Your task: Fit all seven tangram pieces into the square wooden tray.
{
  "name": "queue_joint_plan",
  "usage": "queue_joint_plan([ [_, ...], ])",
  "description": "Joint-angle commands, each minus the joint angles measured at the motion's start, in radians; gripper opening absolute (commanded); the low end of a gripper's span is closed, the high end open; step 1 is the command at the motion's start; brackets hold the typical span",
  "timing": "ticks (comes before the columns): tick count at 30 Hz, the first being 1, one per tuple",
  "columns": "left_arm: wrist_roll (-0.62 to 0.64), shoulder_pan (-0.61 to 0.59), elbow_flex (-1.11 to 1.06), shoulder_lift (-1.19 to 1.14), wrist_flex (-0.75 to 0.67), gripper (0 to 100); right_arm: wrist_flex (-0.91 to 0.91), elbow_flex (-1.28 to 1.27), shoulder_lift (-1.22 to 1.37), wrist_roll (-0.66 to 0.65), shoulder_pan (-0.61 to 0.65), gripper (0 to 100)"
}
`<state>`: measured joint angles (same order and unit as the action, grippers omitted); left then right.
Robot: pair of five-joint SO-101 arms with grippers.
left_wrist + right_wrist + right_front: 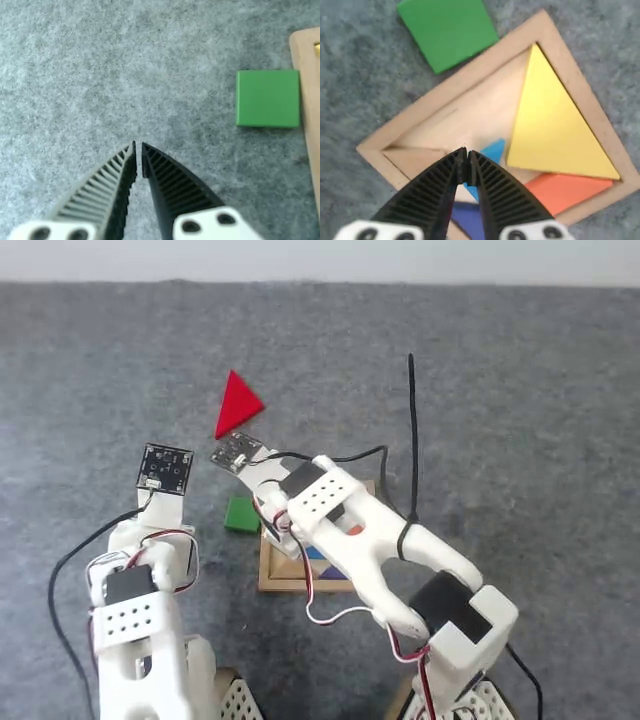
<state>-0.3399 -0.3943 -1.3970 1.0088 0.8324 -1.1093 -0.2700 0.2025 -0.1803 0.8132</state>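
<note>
The square wooden tray (445,95) holds a big yellow triangle (555,130), an orange piece (567,190), a light blue piece (493,148) and a dark blue piece (467,220). My right gripper (467,151) is shut just above the light blue piece, over the tray's middle. A green square (447,30) (268,98) (241,514) lies on the carpet right beside the tray's rim (306,60). A red triangle (237,405) lies farther off. My left gripper (138,146) is shut and empty over bare carpet, apart from the green square.
Grey carpet covers the whole table. The right arm (340,515) stretches over the tray (285,578) and hides most of it in the high view. The left arm (135,590) stands to the tray's left. A black cable (411,430) rises behind the right arm.
</note>
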Motion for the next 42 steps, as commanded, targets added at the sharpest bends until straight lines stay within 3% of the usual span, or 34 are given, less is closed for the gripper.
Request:
queue_joint_plan([
  [1,-0.009,-0.005,0.01,0.023,-0.017,2,-0.099,0.054,-0.114,-0.046,-0.016,0.6],
  [5,-0.009,-0.005,0.01,0.023,-0.017,2,-0.137,0.014,-0.171,-0.081,-0.013,10.1],
  [9,-0.009,-0.005,0.01,0.023,-0.017,2,-0.045,-0.049,-0.154,-0.077,0.004,22.7],
  [16,-0.009,-0.005,0.01,0.023,-0.017,2,0.031,-0.063,-0.073,-0.074,0.012,18.8],
  [42,-0.009,-0.005,0.01,0.023,-0.017,2,-0.002,-0.132,-0.134,0.011,0.054,18.4],
])
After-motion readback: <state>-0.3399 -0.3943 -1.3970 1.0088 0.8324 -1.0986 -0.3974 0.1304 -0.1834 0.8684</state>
